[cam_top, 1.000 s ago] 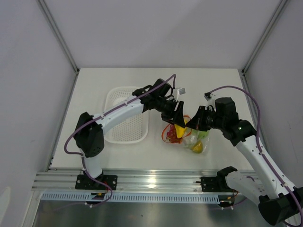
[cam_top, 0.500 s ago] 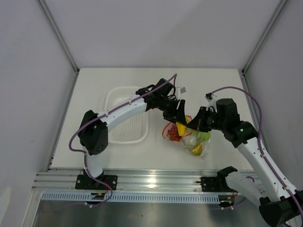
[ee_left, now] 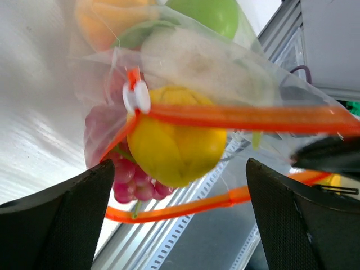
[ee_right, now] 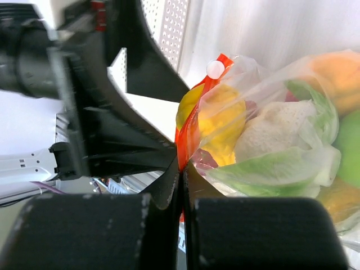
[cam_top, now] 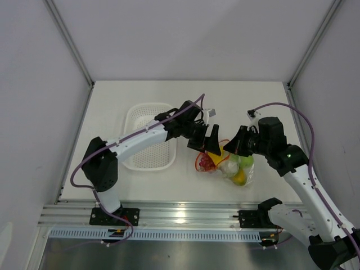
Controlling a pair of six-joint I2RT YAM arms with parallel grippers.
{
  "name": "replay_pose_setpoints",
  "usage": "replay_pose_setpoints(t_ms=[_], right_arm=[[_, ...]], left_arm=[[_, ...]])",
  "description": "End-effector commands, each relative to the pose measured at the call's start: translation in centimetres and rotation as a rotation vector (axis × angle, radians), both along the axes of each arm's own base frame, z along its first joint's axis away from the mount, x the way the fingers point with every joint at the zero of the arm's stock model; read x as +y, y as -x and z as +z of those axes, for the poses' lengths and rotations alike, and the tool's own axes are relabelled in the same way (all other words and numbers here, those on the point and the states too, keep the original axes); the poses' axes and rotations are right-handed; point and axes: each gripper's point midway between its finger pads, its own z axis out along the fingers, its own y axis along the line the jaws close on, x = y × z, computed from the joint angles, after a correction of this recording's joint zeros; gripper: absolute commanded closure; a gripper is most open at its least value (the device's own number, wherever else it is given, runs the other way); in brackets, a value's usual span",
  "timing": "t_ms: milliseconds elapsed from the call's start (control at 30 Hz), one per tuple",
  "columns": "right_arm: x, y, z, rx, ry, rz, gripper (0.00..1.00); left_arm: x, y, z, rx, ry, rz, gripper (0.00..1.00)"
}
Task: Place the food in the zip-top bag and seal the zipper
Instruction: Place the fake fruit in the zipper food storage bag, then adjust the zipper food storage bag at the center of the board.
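zipper (ee_right: 190,130) pinched in R jaws | L jaws spread, bag (ee_left: 236,67) mouth btwn | food (ee_left: 177,149) inside

Bare tabletop (cam_top: 253,101) across upper frame, white perforated basket (cam_top: 144,155) blocking centre left, left gripper (cam_top: 212,147) and right gripper (cam_top: 232,147) crowding the zip-top bag (cam_top: 239,169) mouth at centre.

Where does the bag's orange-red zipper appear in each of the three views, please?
Top external: zipper near the picture's centre, just right of the white basket.
Left wrist: a band across the middle, with a second strand below.
Right wrist: an upright strip at the centre.
Shared landmark: the yellow fruit just inside it.
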Motion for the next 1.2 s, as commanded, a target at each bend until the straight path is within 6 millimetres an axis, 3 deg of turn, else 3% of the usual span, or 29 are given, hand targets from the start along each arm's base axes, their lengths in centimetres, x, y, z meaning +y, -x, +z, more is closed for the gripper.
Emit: replay_pose_setpoints(t_ms=[0, 267, 367, 433, 467, 500, 633, 667, 700, 767, 867, 1167], right_arm=[[0.2, -0.5, 3.7, -0.098, -0.057, -0.014, 1.0], [0.2, -0.4, 4.0, -0.098, -0.055, -0.008, 1.0], [0.3, -0.3, 4.1, -0.101, -0.056, -0.002, 1.0], [0.4, -0.3, 4.3, -0.1, -0.059, 0.001, 1.0], [0.4, -0.3, 4.5, -0.104, -0.062, 0.002, 1.0], [0.4, -0.2, 4.5, -0.104, -0.063, 0.004, 1.0], [0.4, -0.1, 4.6, -0.105, -0.062, 0.008, 1.0], [0.4, -0.1, 4.5, -0.102, -0.06, 0.01, 1.0], [0.4, 0.0, 4.5, -0.102, -0.06, 0.01, 1.0], [0.3, 0.0, 4.5, -0.103, -0.057, 0.012, 1.0], [0.2, 0.1, 4.5, -0.099, -0.054, 0.011, 1.0], [0.2, 0.2, 4.3, -0.097, -0.052, 0.011, 1.0]], left_arm=[[1.0, 0.1, 3.2, -0.116, 0.034, 0.007, 0.01], [4.1, 0.5, 6.1, -0.248, 0.021, 0.055, 0.0], [5.7, 0.3, 6.2, -0.29, -0.021, 0.1, 0.01], [6.6, 0.4, 4.6, -0.288, -0.059, 0.118, 0.03], [6.8, 0.1, 4.5, -0.299, -0.063, 0.133, 0.08], [7.3, 0.4, 2.9, -0.276, -0.091, 0.139, 0.12], [8.2, 0.9, -0.2, -0.257, -0.117, 0.158, 0.32], [8.3, 0.8, -0.5, -0.261, -0.114, 0.166, 0.42], [8.0, 0.6, -0.3, -0.273, -0.086, 0.177, 0.44], [8.1, 1.1, -1.6, -0.249, -0.094, 0.171, 0.49], [8.0, 1.2, -2.8, -0.221, -0.111, 0.171, 0.51], [6.9, 1.0, -3.6, -0.187, -0.089, 0.162, 0.52]])
